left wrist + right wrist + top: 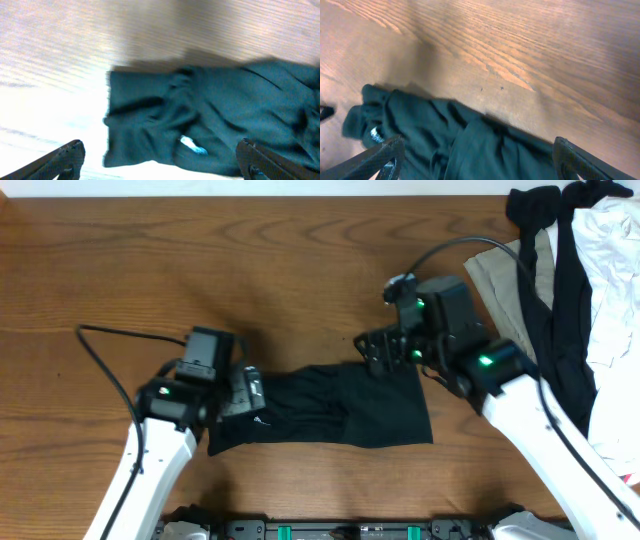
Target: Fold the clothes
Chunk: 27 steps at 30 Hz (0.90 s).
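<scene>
Table (pixel 200 250): bears everything. Both arms reach in from its near edge.
Garment (pixel 330 405): lies on the table close to the near edge, about midway along it. It is stretched left to right between the two grippers.
Left gripper (pixel 245 392): above the garment's left end.
Right gripper (pixel 375 352): above the garment's back edge, toward its right end.
Clothes pile (pixel 585 280): at the table's far right corner and down its right edge. It is right of the right arm and well apart from the garment.
Left cable (pixel 100 350): arcs above the table, left of the left gripper.
Right cable (pixel 470 245): arcs behind the right gripper toward the clothes pile.
</scene>
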Motion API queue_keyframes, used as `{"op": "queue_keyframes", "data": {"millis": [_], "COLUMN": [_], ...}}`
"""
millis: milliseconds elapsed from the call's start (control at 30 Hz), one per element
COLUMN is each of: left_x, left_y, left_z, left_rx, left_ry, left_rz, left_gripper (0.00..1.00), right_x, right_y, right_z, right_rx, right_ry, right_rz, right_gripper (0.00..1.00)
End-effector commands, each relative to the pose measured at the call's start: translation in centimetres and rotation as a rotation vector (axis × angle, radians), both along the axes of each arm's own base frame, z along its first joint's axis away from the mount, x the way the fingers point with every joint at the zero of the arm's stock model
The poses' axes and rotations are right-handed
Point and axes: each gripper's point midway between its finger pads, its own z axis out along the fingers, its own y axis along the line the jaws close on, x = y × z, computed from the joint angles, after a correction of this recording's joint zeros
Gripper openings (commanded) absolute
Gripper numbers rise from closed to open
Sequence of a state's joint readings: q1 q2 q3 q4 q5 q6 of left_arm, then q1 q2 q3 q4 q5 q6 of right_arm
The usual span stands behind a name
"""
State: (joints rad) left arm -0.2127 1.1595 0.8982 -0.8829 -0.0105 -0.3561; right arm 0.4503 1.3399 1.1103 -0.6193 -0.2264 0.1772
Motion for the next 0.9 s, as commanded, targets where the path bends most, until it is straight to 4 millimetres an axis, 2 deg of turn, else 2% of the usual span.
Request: {"op": "queue_keyframes", "data": {"millis": [0,100,233,367,667,767,833,867], "left_x": [0.5,0.6,0.6,0.2,-1.5,-1.9,-1.9,-1.9], "left_y": [1.7,1.2,1.6,-0.9,-1.1,-1.3,-1.3,-1.4], "left_z": [-1.2,-2.7,-5.4,-7.7,-11.9,-12.7,-12.8,-12.8], "left_rx": [-0.009,-0.095,-0.102,-0.236,-0.254,-0.265,-0.271,-0.276], "left_ry": [0.053,0.118,0.224,0.317,0.503,0.539,0.544,0.542], "left_rz": [-0.001,-0.033,-0.012,-0.107,-0.081,-0.078,-0.078,-0.08], "left_gripper": [0.98,0.98,0.98,0.98,0.99,0.89,0.75,0.65], "right_x": [-0.3,-0.9,-1.2,-1.1,-1.1,-1.1,-1.1,-1.1], "right_y": [-2.3,-3.4,-3.6,-3.6,-3.7,-3.7,-3.7,-3.7], "right_z": [-1.0,-2.1,-2.9,-3.1,-3.4,-3.4,-3.4,-3.4], "right_rx": [-0.087,-0.131,-0.144,-0.149,-0.157,-0.158,-0.157,-0.157], "right_ry": [0.027,0.076,0.102,0.108,0.112,0.113,0.115,0.116], "right_rz": [-0.053,-0.075,-0.075,-0.076,-0.081,-0.082,-0.084,-0.083], "right_gripper": [0.93,0.93,0.93,0.93,0.93,0.93,0.93,0.93]}}
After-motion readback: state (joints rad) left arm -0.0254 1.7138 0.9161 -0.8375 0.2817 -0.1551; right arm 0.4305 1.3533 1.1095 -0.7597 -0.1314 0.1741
